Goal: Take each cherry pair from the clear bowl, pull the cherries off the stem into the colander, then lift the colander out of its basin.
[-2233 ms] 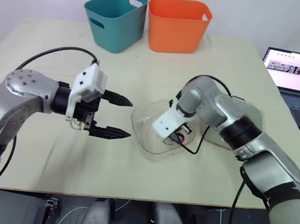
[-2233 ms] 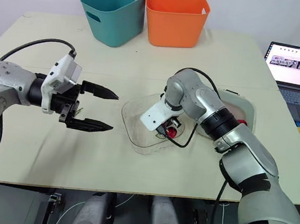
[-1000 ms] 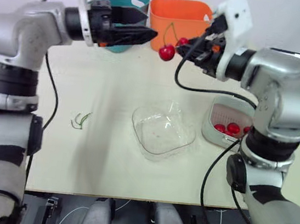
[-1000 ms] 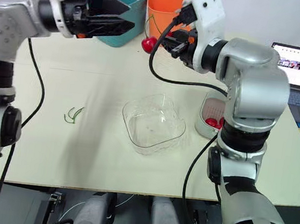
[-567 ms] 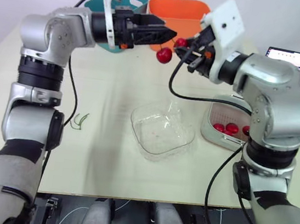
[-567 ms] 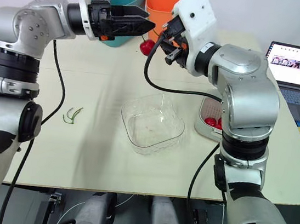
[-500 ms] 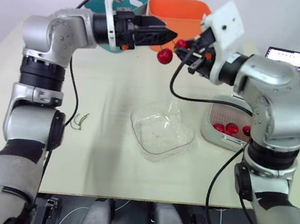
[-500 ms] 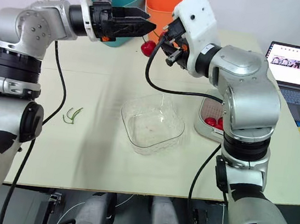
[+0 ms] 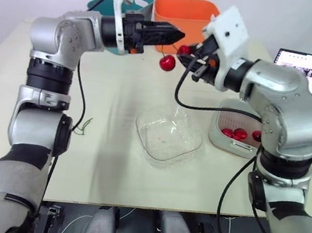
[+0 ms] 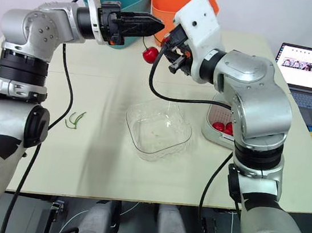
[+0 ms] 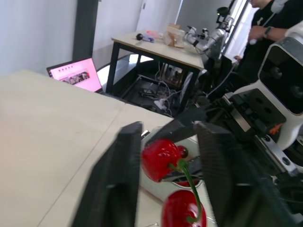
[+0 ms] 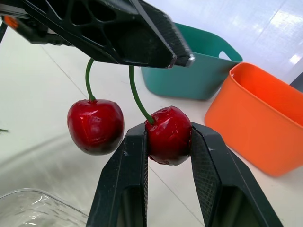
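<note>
The step in hand is the pulling apart of a cherry pair. High above the clear bowl (image 9: 142,132), toward its far side, the right pincer (image 12: 168,128) is closed on one cherry (image 12: 168,137). The left pincer (image 10: 157,21) is closing on the top of the stem (image 12: 137,100), and the second cherry (image 12: 95,126) hangs free. Next, I think, the pincers must draw apart over the colander (image 9: 223,115), just right of the bowl, so the fruit falls inside. Two seconds earlier the right pincer was down in the bowl and the left one stood wide open at the bowl's left.
</note>
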Controlling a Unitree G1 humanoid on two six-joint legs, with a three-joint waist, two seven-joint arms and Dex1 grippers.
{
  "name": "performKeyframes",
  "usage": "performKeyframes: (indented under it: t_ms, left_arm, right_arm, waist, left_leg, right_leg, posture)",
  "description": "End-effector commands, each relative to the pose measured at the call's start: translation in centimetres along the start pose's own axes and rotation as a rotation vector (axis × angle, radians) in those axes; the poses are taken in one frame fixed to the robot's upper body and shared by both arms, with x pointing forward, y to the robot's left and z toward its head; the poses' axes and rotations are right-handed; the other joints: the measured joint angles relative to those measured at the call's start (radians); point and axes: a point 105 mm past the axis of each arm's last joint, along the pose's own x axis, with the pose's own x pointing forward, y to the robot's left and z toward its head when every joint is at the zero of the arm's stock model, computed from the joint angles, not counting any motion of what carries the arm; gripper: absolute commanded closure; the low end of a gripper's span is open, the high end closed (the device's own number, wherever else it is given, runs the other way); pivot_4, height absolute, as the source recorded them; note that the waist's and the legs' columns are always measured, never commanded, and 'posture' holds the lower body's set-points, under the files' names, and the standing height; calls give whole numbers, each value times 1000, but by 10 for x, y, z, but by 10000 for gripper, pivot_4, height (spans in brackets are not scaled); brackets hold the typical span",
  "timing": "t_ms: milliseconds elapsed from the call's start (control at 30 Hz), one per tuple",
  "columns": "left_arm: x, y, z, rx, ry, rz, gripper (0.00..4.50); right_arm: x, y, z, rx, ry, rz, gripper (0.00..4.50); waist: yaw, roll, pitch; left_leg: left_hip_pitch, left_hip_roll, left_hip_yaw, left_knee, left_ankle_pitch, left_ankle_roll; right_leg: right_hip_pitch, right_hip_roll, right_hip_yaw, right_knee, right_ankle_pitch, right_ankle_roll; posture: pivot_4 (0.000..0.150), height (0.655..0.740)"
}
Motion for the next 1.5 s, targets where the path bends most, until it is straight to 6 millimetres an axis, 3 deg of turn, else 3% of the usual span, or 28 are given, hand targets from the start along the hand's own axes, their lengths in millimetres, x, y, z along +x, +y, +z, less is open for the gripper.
performKeyframes:
  t_ms: [33,100,400,600,733,767,1033,1500]
  left_arm:
    - [-2,-7,8,37,8,-20,40412]
    - [-3,-6,7,32,9,-22,44655]
    - [-5,-7,10,48,-1,-20,44655]
    - [-6,-6,16,82,-8,-11,45000]
    - [-8,-13,15,116,31,-51,45000]
    - [-8,-14,14,117,38,-60,45000]
    - [-16,-32,1,132,158,-209,45000]
    - [-10,-46,-7,131,175,-252,45000]
  right_arm:
    - [-6,-2,14,-46,-53,-23,35131]
    - [-6,-3,15,-46,-56,-28,35131]
    - [-6,-5,15,-46,-58,-31,35131]
    - [-17,-5,7,-29,-28,30,16124]
    - [-37,-8,6,26,-24,126,1411]
    - [-40,-8,7,31,-24,148,244]
    - [-57,-2,8,206,-30,404,244]
    - [-30,11,8,272,-56,502,244]
  waist:
    - [0,0,0]
    - [0,0,0]
    - [0,0,0]
    - [1,0,0]
    - [1,0,0]
    - [1,0,0]
    - [-1,0,0]
    - [0,0,0]
  left_leg:
    - [0,0,0,0,0,0]
    - [0,0,0,0,0,0]
    - [0,0,0,0,0,0]
    - [0,0,0,0,0,0]
    - [0,0,0,0,0,0]
    - [0,0,0,0,0,0]
    - [0,0,0,0,0,0]
    - [0,0,0,0,0,0]
  right_leg:
    - [0,0,0,0,0,0]
    - [0,0,0,0,0,0]
    - [0,0,0,0,0,0]
    - [0,0,0,0,0,0]
    - [0,0,0,-1,0,0]
    - [0,0,0,-1,0,0]
    - [0,0,0,-1,-2,2]
    - [0,0,0,-1,-2,2]
  posture:
    - [1500,7400]
    - [1500,7400]
    - [1500,7400]
    - [1500,7400]
    - [1500,7400]
    - [1500,7400]
    - [1500,7400]
    - [1500,7400]
